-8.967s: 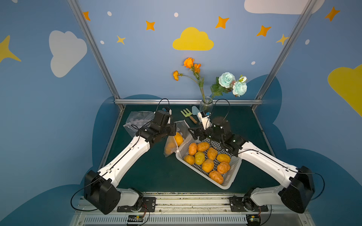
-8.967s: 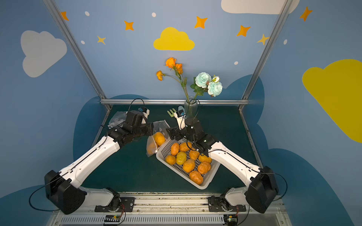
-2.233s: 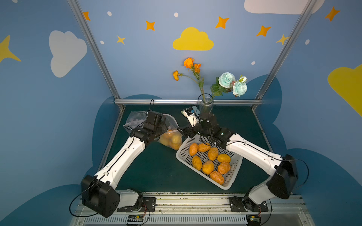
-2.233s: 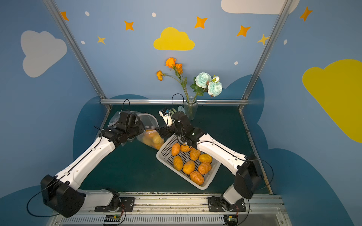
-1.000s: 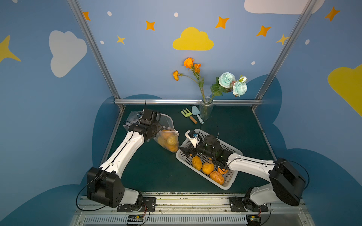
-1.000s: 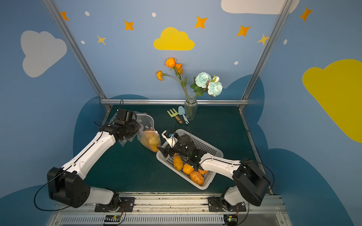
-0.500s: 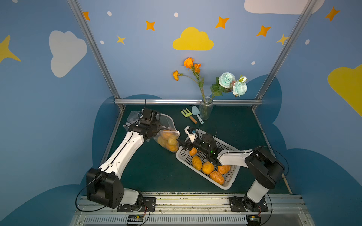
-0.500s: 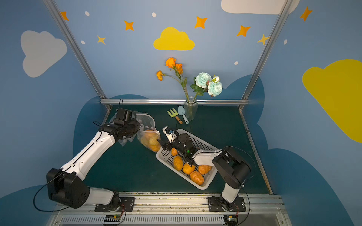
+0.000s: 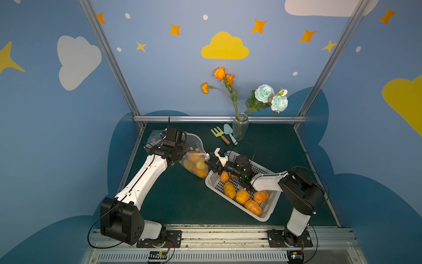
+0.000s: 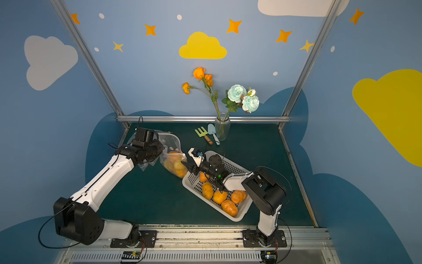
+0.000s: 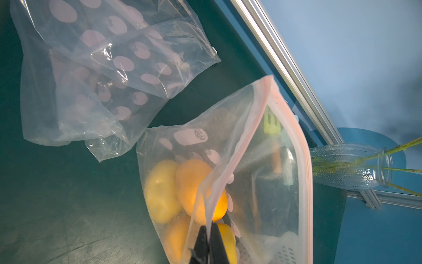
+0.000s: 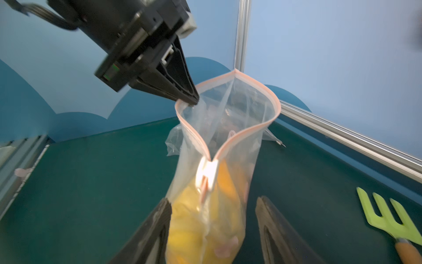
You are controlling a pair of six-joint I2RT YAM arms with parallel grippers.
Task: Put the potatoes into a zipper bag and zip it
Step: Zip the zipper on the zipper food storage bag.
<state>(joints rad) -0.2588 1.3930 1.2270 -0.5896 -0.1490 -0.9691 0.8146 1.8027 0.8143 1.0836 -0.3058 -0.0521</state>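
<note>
- We see the left end effector (image 12: 193,101) clenched on the rim of the zipper bag (image 12: 242,132), and the bag's mouth gapes wide.
- Our right end effector (image 12: 213,200) is released, with its jaws spread on either side of the bag, close to the white slider (image 12: 206,173).
- Several potatoes (image 11: 159,189) lie inside the bag, which sits on the green desk (image 9: 178,198).
- We count five more in the white basket (image 9: 262,169) just beside the bag.
</note>
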